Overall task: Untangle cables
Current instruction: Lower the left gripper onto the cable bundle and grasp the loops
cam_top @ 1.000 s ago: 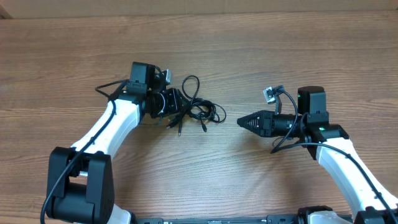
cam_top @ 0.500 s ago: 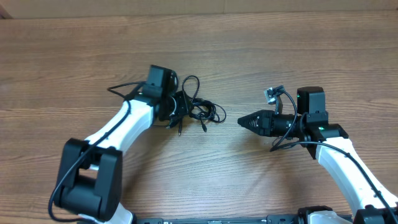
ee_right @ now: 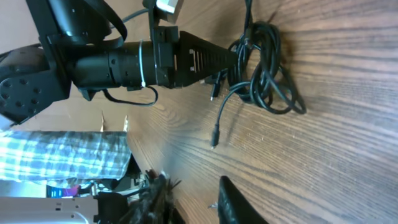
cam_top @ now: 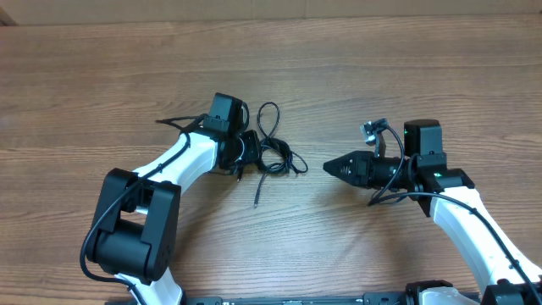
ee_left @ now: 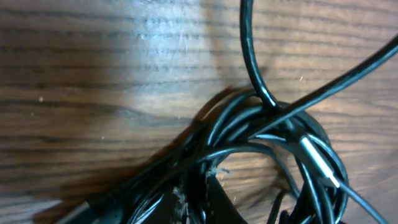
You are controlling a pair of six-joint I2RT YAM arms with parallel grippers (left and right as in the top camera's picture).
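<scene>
The cables lie as a knot of thin black loops on the wooden table, left of centre. One loose plug end trails toward the front. My left gripper is at the knot's left side. In the left wrist view its jaws are shut on dark strands of the cables, beside a silver-tipped plug. My right gripper points left at the knot, apart from it. Its jaws are slightly open with only bare wood between them. The right wrist view shows the cables ahead, at the left gripper.
The wooden table runs to a far edge along the top of the overhead view. The left arm's own thicker wire loops out behind its wrist. A checked cloth shows off the table in the right wrist view.
My left gripper has moved right into the knot and closed on its strands. One cord end now trails out toward the front. The right jaws have parted a little; that arm has stayed put.
</scene>
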